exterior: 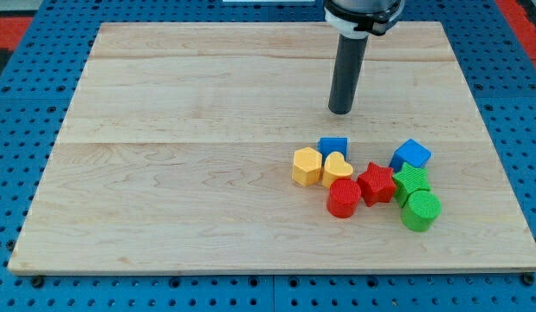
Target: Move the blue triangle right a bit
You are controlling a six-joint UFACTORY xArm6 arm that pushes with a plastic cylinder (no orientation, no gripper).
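Observation:
The blue triangle (333, 146) lies right of the board's middle, at the top of a cluster of blocks, touching the yellow heart (337, 169) just below it. My tip (340, 111) stands on the board a short way above the blue triangle, slightly to its right, not touching it. A blue cube (410, 155) sits to the triangle's right with a gap between them.
The cluster also holds a yellow hexagon (307, 165), a red cylinder (343, 198), a red star (376, 183), a green star-like block (411, 183) and a green cylinder (421, 211). The wooden board (164, 173) lies on a blue perforated table.

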